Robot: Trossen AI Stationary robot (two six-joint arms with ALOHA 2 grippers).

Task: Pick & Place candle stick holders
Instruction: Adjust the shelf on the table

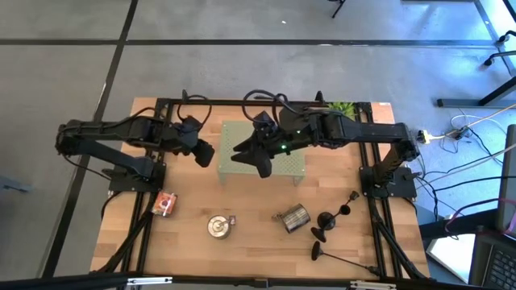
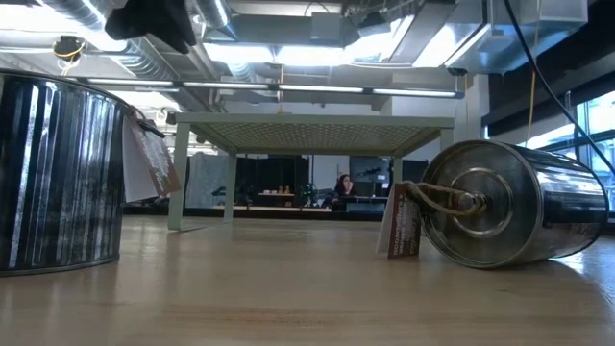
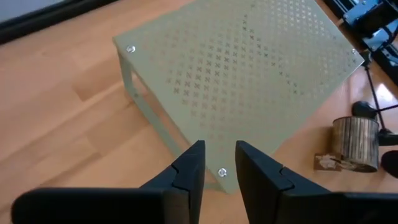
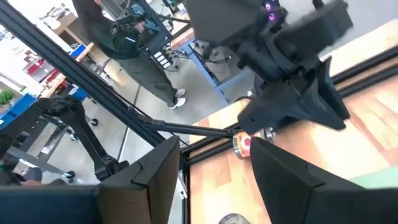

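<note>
Black candle stick holders (image 1: 332, 221) lie well apart from right gripper (image 1: 260, 159).

Perforated stand (image 1: 245, 134) sits mid-desk (image 1: 193, 242), toward back edge. Three candle holders (image 1: 332, 219) lie clustered front right, one can (image 1: 293, 217) just left of them, another can (image 1: 218, 226) front centre, small tin (image 1: 164, 204) far left.

From above, we can separate the candle stick holders (image 1: 332, 219) well away from the right pincer (image 1: 260, 161). The upright tin (image 2: 58, 173) is cut by the low view's edge, and the left pincer (image 2: 154, 21) by its top.
</note>
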